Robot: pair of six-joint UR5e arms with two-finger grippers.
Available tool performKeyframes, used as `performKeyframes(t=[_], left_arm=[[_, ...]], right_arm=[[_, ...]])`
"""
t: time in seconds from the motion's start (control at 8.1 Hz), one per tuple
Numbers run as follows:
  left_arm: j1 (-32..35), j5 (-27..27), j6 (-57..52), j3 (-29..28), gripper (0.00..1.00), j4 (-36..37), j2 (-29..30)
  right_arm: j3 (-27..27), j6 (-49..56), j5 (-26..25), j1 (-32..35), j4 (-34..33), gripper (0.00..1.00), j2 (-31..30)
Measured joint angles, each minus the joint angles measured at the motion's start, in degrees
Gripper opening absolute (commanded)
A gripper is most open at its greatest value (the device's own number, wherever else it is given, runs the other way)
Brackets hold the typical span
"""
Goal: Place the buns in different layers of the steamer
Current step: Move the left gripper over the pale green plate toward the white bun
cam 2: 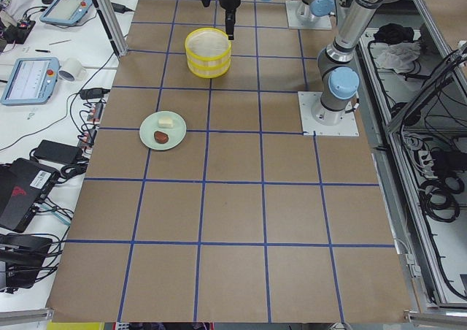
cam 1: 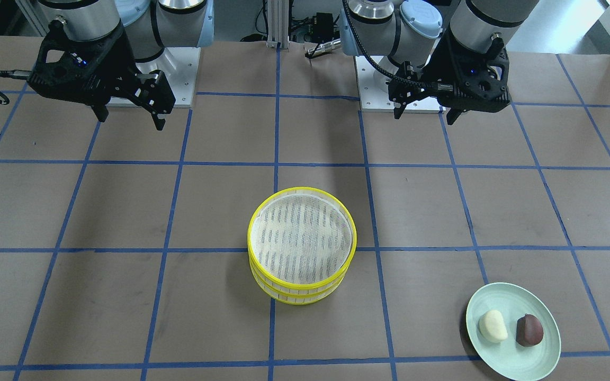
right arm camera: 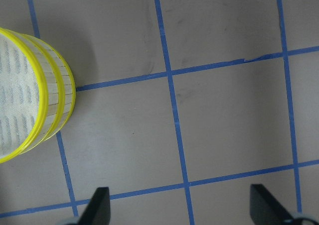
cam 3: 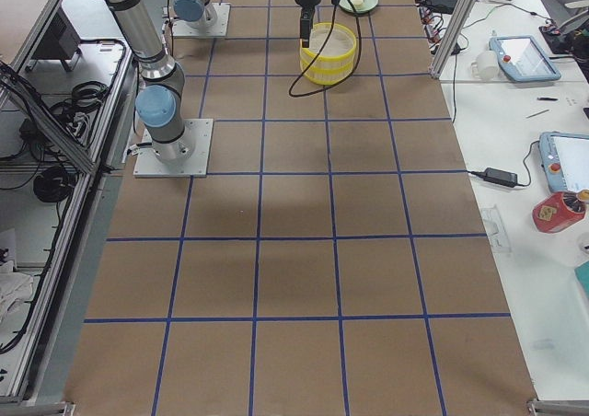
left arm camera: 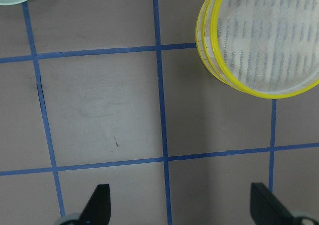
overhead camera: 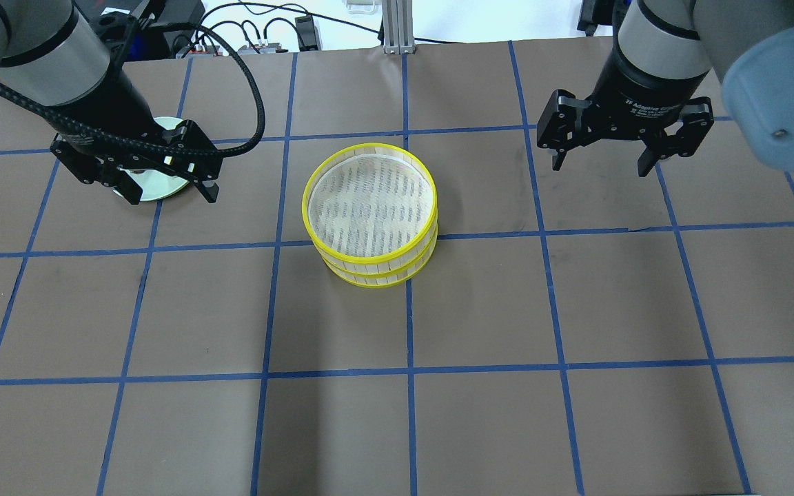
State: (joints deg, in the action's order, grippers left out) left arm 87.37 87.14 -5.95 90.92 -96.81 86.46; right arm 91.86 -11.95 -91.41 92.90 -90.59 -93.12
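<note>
The steamer (cam 1: 301, 244) stands mid-table as two stacked yellow-rimmed layers; the top layer's white mesh floor (overhead camera: 370, 207) is bare. The cream-white bun (cam 1: 493, 325) and the dark reddish-brown bun (cam 1: 529, 329) lie side by side on a pale green plate (cam 1: 501, 290). My left gripper (overhead camera: 173, 198) is open and empty, hovering over bare table, left of the steamer. My right gripper (overhead camera: 598, 170) is open and empty, hovering right of the steamer. The steamer also shows in the left wrist view (left arm camera: 264, 41) and in the right wrist view (right arm camera: 30, 100).
The table is brown paper with a blue tape grid. In the overhead view the plate (overhead camera: 156, 189) is mostly hidden behind my left gripper, and the buns do not show there. Monitors and cables lie off the table's far edge in the side views.
</note>
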Motion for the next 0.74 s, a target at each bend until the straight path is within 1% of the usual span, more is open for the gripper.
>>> performKeyframes(t=[0.12, 0.25, 0.49, 0.74], left_arm=[[-0.12, -0.16, -0.18, 0.03, 1.0, 0.59, 1.04], [-0.2, -0.12, -1.02, 0.08, 1.0, 2.72, 2.83], [-0.88, 0.77, -5.21, 0.28, 1.0, 9.7, 7.97], [-4.54, 1.62, -7.57, 0.77, 1.0, 14.53, 12.91]], right_arm=[[-0.01, -0.01, 0.0, 0.0, -0.01, 1.0, 0.01], [0.01, -0.04, 0.0, 0.0, -0.02, 1.0, 0.03], [0.04, -0.05, 0.0, 0.0, -0.02, 1.0, 0.04], [0.13, -0.05, 0.03, 0.0, 0.04, 1.0, 0.08]])
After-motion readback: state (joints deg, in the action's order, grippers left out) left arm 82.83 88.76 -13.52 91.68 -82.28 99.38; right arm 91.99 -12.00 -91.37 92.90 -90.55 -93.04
